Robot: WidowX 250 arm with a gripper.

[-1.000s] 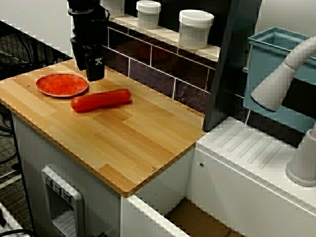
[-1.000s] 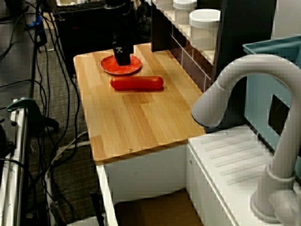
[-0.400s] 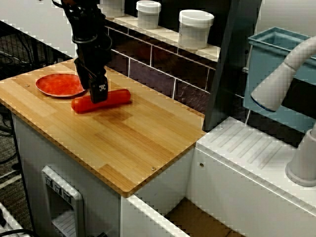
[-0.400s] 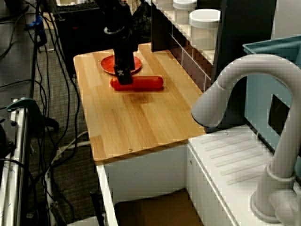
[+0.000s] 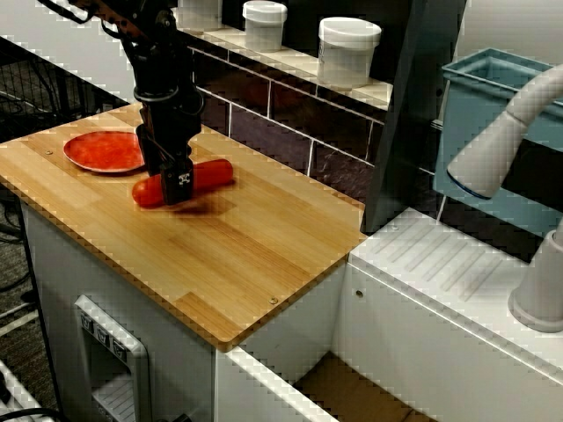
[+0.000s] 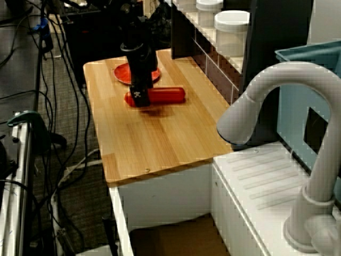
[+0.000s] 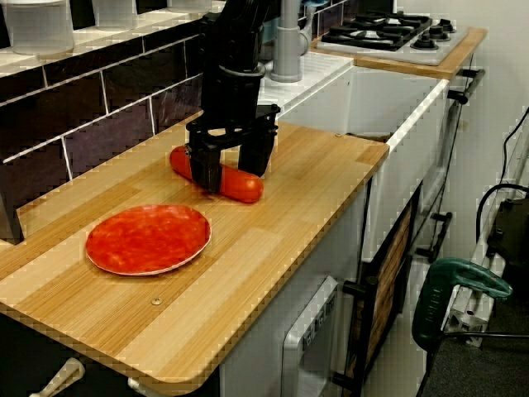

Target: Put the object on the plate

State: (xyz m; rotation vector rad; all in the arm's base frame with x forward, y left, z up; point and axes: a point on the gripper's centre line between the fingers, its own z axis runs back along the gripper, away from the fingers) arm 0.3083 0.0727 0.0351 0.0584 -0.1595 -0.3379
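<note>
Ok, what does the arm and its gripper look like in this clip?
The arm is black throughout, built of blocky segments. The gripper is black too, with two flat jaws; one carries a small white marking. Loose cables show on the upper arm.

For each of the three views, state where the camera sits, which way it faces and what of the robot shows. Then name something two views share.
Sink-side view: high, facing the counter and jars; arm and gripper over the sausage.
End-on view: behind the tap, looking along the counter; arm at the sausage.
Plate-end view: high, facing the stove; open jaws straddle the sausage.
Shared: the plate shows in all three.
</note>
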